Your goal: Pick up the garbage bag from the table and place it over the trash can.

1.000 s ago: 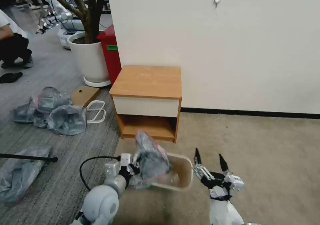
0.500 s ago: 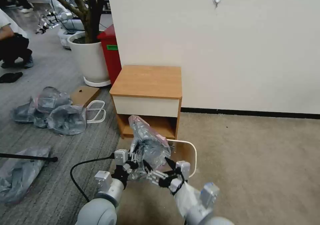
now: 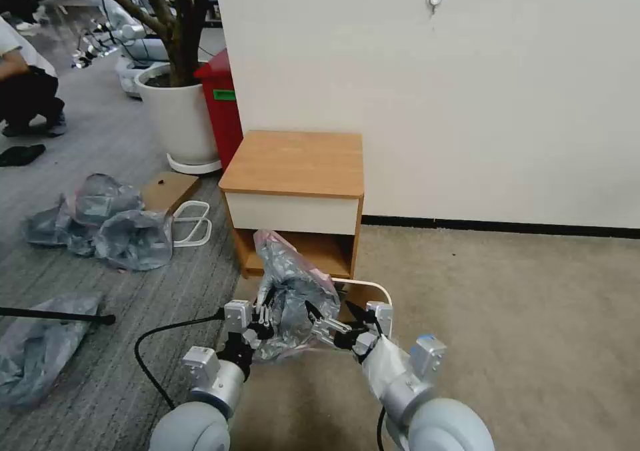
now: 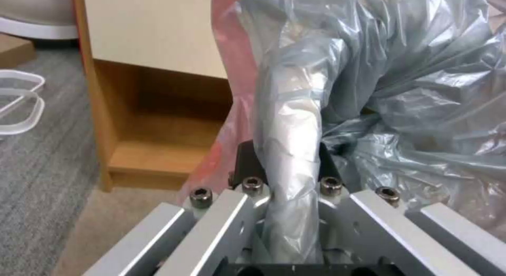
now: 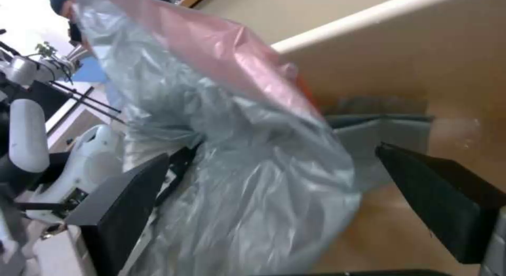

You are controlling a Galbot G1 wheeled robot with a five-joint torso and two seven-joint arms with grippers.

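Left gripper (image 3: pixel 261 312) low in front of table (image 3: pixel 293 164), fingers clamped on twisted fold of garbage bag (image 3: pixel 293 291), bag held upright above floor. Right gripper (image 3: pixel 333 317) reaching in from right, fingers spread wide around bag's side, at trash can (image 3: pixel 373 289) rim. Trash can partly behind bag.

Garbage bag (image 3: pixel 293 291) with the pink rim: one showing
Bulkier grey bags (image 3: pixel 100 221) lying on the floor: about three
Trash can (image 3: pixel 373 294): one
Table (image 3: pixel 297 164): one
Red bin (image 3: pixel 223 104): one
White plant pot (image 3: pixel 177 121): one
Grippers reaching in: two
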